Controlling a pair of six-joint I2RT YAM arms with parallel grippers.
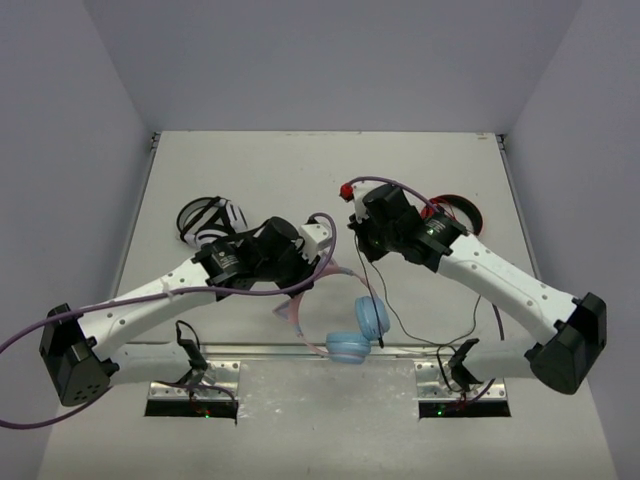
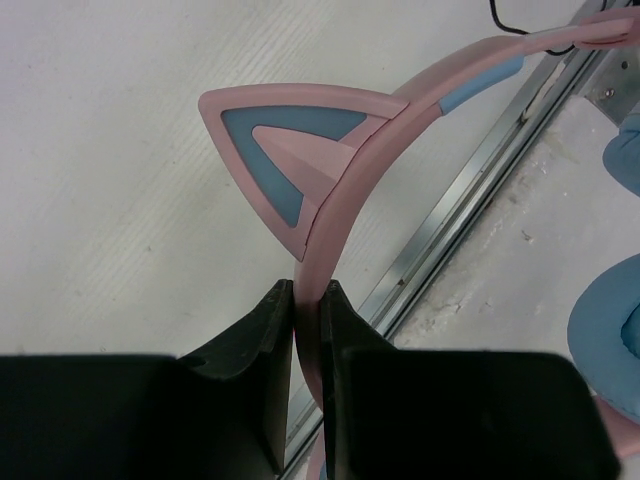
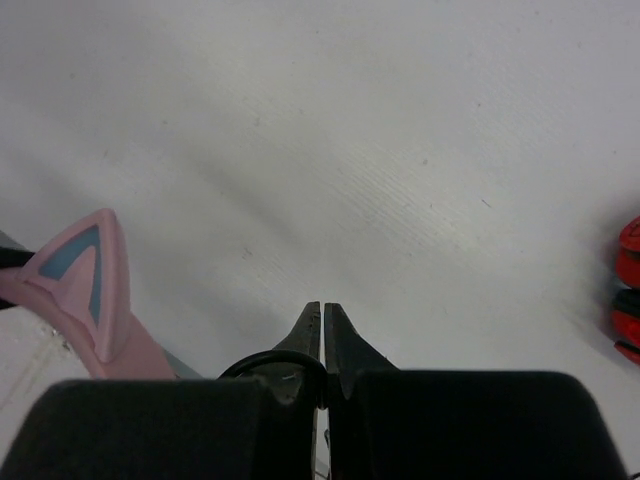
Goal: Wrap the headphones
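The headphones have a pink band, cat ears and two light blue ear cups, and sit near the table's front edge. My left gripper is shut on the pink band, just below a cat ear in the left wrist view. My right gripper is shut on the thin black cable, which runs down to the ear cups and loops off to the right. In the right wrist view the cable curls over the left finger into the shut jaws. A cat ear shows at the left there.
White-and-black headphones lie behind my left arm. Red-and-black headphones lie behind my right arm and show at the right edge of the right wrist view. A metal rail runs along the table's front edge.
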